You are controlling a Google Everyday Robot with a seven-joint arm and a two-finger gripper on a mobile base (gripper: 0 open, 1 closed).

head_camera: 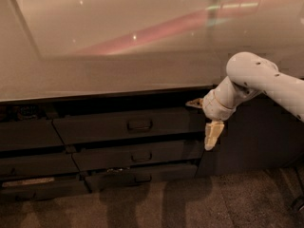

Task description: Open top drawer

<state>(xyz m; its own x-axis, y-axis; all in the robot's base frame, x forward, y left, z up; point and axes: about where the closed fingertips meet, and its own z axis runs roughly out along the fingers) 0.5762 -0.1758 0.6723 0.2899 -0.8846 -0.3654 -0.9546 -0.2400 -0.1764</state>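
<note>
The top drawer (95, 127) is the widest dark grey front under the counter edge, with a small loop handle (139, 125) at its centre. It looks shut, or nearly flush with the cabinet. My gripper (204, 119) is at the drawer's right end, to the right of the handle and apart from it. It is open and empty: one pale finger points left at the drawer's top corner and the other hangs down past its lower edge. My white arm (259, 80) comes in from the right.
A pale glossy countertop (118, 65) overhangs the drawers. Two narrower dark drawers (137, 156) sit below the top one. More dark drawers (26, 134) are at the left and a dark cabinet side (251, 137) at the right. The floor (190, 203) is carpeted.
</note>
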